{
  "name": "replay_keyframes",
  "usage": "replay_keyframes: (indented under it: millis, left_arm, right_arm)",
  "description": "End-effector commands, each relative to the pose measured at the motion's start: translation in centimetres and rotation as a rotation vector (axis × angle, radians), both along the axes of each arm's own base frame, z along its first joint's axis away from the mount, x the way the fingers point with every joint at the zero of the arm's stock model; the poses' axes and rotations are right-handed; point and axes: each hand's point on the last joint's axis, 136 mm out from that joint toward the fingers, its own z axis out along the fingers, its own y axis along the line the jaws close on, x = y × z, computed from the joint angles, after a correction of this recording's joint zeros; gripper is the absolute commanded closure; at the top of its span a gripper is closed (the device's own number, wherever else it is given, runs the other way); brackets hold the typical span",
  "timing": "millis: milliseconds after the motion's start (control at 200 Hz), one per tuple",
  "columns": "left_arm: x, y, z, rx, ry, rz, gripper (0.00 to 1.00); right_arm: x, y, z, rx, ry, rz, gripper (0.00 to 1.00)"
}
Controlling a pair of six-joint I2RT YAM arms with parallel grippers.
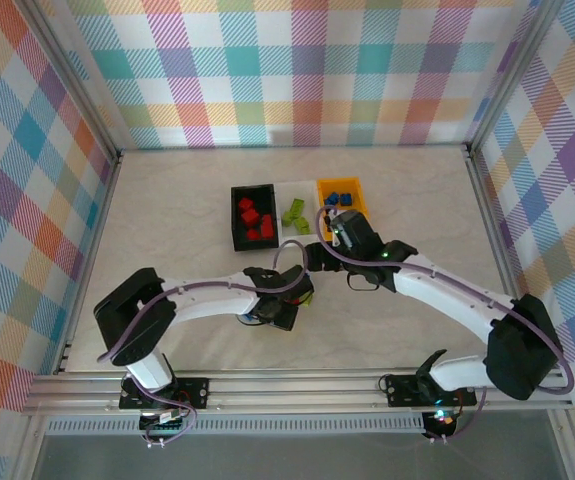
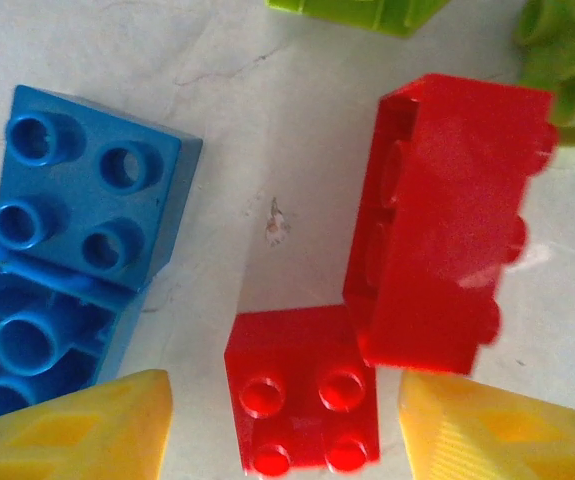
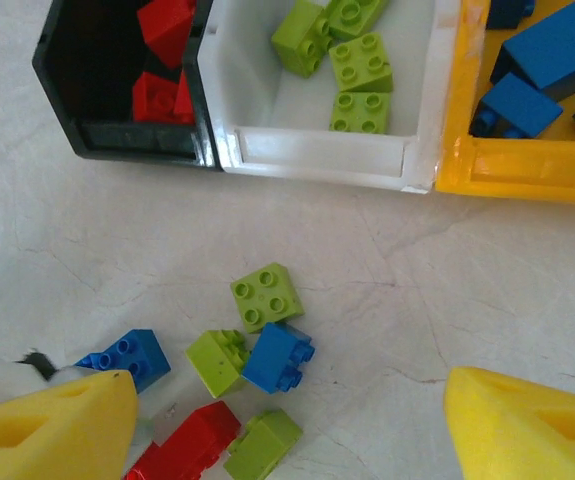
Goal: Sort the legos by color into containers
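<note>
**LEFT CLAW STRADDLING A RED BRICK; RIGHT CLAW RELEASED NEAR THE BINS**

**Left claw** (image 2: 287, 440): released. Its two yellow fingertips (image 2: 77, 430) stand on either side of a small red brick (image 2: 302, 390). A strip of bare table shows between each pad and the brick, so nothing is gripped. A larger red brick (image 2: 447, 220) lies tilted with its studs facing sideways, against the far right corner of the small one. Two blue bricks (image 2: 87, 190) touch each other to the left, apart from the red pair. Lime green bricks (image 2: 567, 70) lie at the far edge of the left wrist view.

**Right claw** (image 3: 287, 415): released, jaws wide, nothing between them. Just beyond it the loose pile (image 3: 265, 295) rests on the table (image 3: 487, 300): three lime green pieces, three blue and two red.

**Containers:** past the pile, three bins stand in a row, side walls touching.
- The black bin (image 3: 117, 140), on the left, holds sorted red pieces (image 3: 167, 30).
- The white bin (image 3: 317, 160), in the middle, holds sorted green pieces (image 3: 362, 65).
- The orange-yellow bin (image 3: 527, 165), on the right, holds sorted blue pieces (image 3: 547, 50).
</note>
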Motion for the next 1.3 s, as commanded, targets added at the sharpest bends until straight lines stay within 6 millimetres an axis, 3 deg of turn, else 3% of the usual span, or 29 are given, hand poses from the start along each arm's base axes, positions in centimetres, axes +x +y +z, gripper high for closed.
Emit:
replay_keyframes:
  millis: [0,335,440,545,670,795,1060,1165,1295]
  left_arm:
    - [0.6,-0.2,-0.2,0.04,-0.026,-0.015,0.45]
    - [0.6,-0.3,0.5,0.021,-0.035,-0.015,0.72]
    - [0.6,0.0,2.2,0.002,-0.057,-0.002,0.75]
    - [2.0,0.3,6.2,-0.049,-0.138,0.025,0.75]
    - [6.1,2.1,10.6,-0.096,-0.241,0.121,0.75]
    - [11.3,4.4,12.2,-0.092,-0.303,0.224,0.75]
    - [21.8,7.9,10.6,0.0,-0.346,0.406,0.78]
    - [24.5,8.3,9.9,0.025,-0.356,0.442,0.78]
    - [26.3,7.8,8.7,0.033,-0.329,0.447,0.76]
  right_arm:
    - [0.3,-0.5,0.9,0.031,-0.031,-0.028,0.19]
    - [0.5,-1.0,1.2,0.048,-0.041,-0.041,0.19]
    - [0.6,-1.1,1.3,0.05,-0.042,-0.046,0.19]
    - [0.6,-1.2,1.2,0.053,-0.039,-0.052,0.19]
    - [0.5,-1.2,1.0,0.06,-0.032,-0.057,0.18]
    - [0.4,-1.3,0.6,0.057,-0.021,-0.059,0.18]
    - [0.0,-1.3,-0.2,0.053,0.007,-0.053,0.18]
    - [-0.2,-1.3,-0.4,0.06,0.018,-0.051,0.18]
    - [-0.6,-1.6,-0.7,0.055,0.023,-0.049,0.17]
